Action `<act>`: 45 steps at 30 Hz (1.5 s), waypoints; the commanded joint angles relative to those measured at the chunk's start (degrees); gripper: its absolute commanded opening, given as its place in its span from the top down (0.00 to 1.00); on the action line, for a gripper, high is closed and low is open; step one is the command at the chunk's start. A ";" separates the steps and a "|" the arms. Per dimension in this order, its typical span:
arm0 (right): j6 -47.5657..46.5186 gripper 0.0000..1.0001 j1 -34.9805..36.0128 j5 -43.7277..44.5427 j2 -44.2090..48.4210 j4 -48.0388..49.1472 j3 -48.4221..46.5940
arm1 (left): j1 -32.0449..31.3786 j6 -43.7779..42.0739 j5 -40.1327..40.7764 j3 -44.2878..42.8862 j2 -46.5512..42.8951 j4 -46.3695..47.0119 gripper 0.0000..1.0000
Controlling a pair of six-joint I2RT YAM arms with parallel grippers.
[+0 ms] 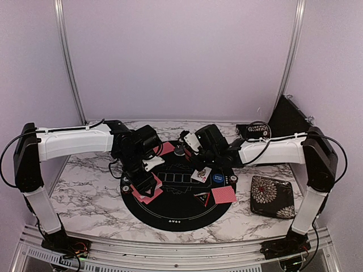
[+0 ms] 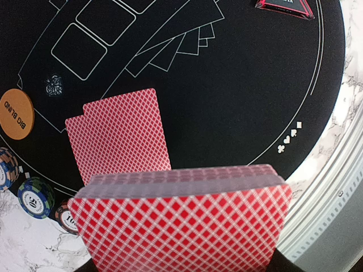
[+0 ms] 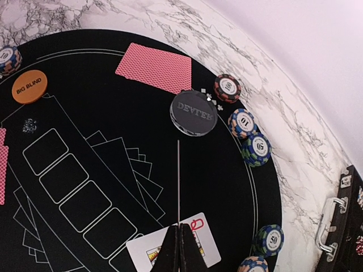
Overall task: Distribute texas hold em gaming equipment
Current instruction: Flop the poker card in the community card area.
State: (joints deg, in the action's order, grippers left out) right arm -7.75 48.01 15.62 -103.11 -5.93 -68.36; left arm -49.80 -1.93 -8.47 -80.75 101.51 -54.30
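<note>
The left hand (image 1: pixel 144 180) is closed on a deck (image 2: pixel 181 226) of red-backed cards. The deck is apparently clamped across its two ends, though the fingers are almost wholly hidden behind it. Just beyond the deck, two dealt cards (image 2: pixel 122 133) lie face down and overlapping on the black mat (image 2: pixel 244 113). An orange big-blind button (image 2: pixel 17 113) and striped chip stacks (image 2: pixel 35 197) sit off to the hand's left side, at the mat's edge by the marble tabletop (image 2: pixel 17 249). The deck is judged light but slick, so even pressure on the edges is called for, lest the cards fan out or slip. Further right, the right hand (image 3: pixel 178 249) is pressed together on what appears to be a single card (image 3: pixel 178 181), seen edge-on as a thin line running forward from the fingertips. A face-up card (image 3: pixel 201 243) lies directly beneath the hand. A single card is judged thin and bendy, and is best pinched near one edge. The chips are stiffer and heavier, and would be taken across the rim.
</note>
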 commanded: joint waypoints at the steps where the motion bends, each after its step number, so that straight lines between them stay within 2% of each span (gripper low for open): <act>1: -3.70 1.00 1.40 6.14 -2.00 4.60 1.32 | 0.32 -0.06 0.08 0.33 -2.27 -0.57 0.45; 8: -6.39 1.00 3.31 7.58 -2.22 8.18 3.32 | 0.42 -0.03 -0.01 0.42 -2.29 -0.54 0.45; 20: -6.11 1.00 5.01 5.28 -3.13 7.83 4.73 | 0.47 -0.07 -0.04 0.33 -2.24 -0.54 0.45; 26: -3.97 0.85 5.73 1.04 -0.81 8.25 7.59 | 0.48 -0.02 -0.02 0.33 -2.19 -0.54 0.45; 36: 3.51 0.71 5.20 -5.87 2.67 6.30 8.06 | 0.45 -0.17 -0.27 0.30 -1.99 -0.54 0.45; 45: 19.46 0.60 -1.54 -23.27 8.58 3.70 7.79 | 0.44 -0.01 -0.14 0.42 -2.29 -0.54 0.45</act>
State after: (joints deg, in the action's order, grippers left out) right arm 1.63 49.10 2.44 -97.93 -1.21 -59.00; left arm -49.60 -1.93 -8.49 -80.75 101.51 -54.30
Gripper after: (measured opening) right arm 0.379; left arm 0.668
